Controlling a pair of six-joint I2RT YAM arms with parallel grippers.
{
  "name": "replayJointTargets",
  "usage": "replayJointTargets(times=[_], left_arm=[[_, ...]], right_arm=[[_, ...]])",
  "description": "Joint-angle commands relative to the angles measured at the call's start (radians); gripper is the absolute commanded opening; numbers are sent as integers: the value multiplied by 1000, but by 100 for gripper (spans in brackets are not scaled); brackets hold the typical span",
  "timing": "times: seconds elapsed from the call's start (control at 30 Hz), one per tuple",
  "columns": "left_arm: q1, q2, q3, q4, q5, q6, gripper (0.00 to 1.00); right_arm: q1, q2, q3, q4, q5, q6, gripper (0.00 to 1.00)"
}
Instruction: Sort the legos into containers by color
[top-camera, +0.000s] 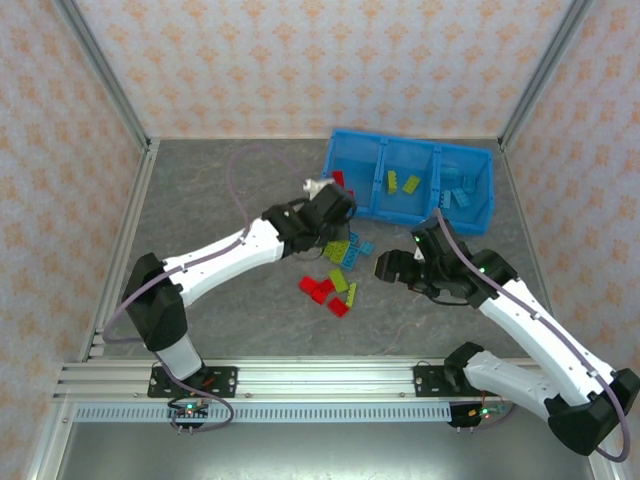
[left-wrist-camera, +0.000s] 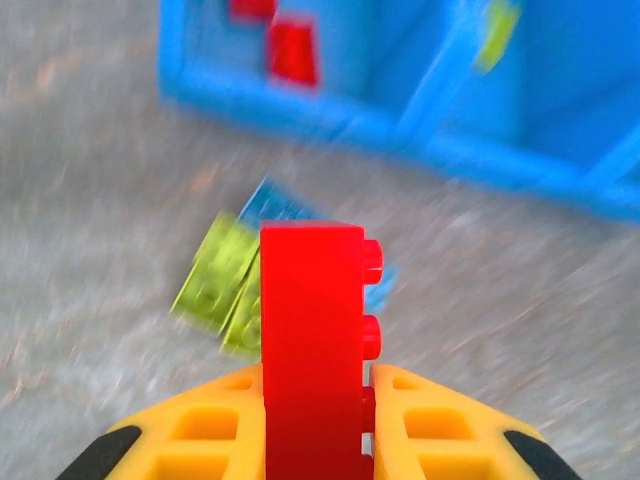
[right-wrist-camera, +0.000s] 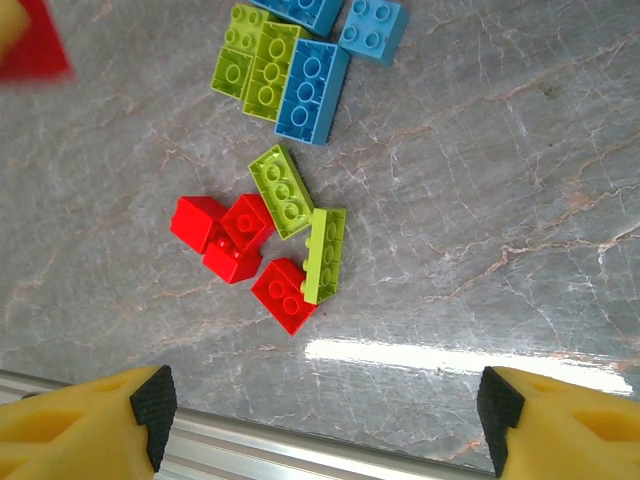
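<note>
My left gripper (top-camera: 335, 207) is shut on a red lego (left-wrist-camera: 312, 330), which stands on edge between the yellow fingers (left-wrist-camera: 200, 425), just short of the blue tray (top-camera: 400, 137). The tray's left compartment holds red legos (left-wrist-camera: 290, 45), the middle one lime legos (top-camera: 400, 184), and the right one light blue legos (top-camera: 460, 192). Loose legos lie on the table in front of the tray: a red cluster (right-wrist-camera: 225, 235), a red brick (right-wrist-camera: 285, 293), lime bricks (right-wrist-camera: 283, 188) and light blue bricks (right-wrist-camera: 312, 90). My right gripper (right-wrist-camera: 322, 410) hangs open above the table, beside this pile, with nothing between its fingers.
The tray's near wall (left-wrist-camera: 330, 120) rises just beyond the held lego, with lime bricks (left-wrist-camera: 215, 280) and a blue one (left-wrist-camera: 275, 205) lying below it. A metal rail (right-wrist-camera: 300, 455) runs along the table's near edge. Patterned walls enclose the grey table (top-camera: 220, 300).
</note>
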Motion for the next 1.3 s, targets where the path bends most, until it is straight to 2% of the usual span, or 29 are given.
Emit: replayJointTargets(times=[0.0,0.1,0.23,0.37,0.43,0.53,0.67,0.87,1.0,1.1,1.27], left_arm=[[93,137,158,-57,-69,89,13],[147,311,366,-58,-30,156,13],[173,538,703,-110,-10,252,14],[190,747,1047,-234,-5,263,25],[196,797,1130,-258,7,265,33],[194,777,1122,-248,24,279,40],[170,633,971,-210,34,315,42],[59,187,424,12,21,397,42],[-74,-133,75,108,-54,503,43],[-154,-339,-115,93,-61,600,47],[-191,-636,-336,-3,-68,702,61]], right_arm=[[6,-22,29,-5,33,22,81],[6,-43,21,-15,36,31,81],[6,-94,7,-37,63,44,81],[6,-120,9,-67,78,49,81],[7,-129,13,-81,92,54,81],[6,-145,11,-92,132,66,82],[6,-142,-3,-83,193,83,83],[6,-50,-51,33,213,115,85],[5,94,-56,151,227,128,89],[-7,226,-40,261,206,111,91],[-52,507,70,318,197,78,90]])
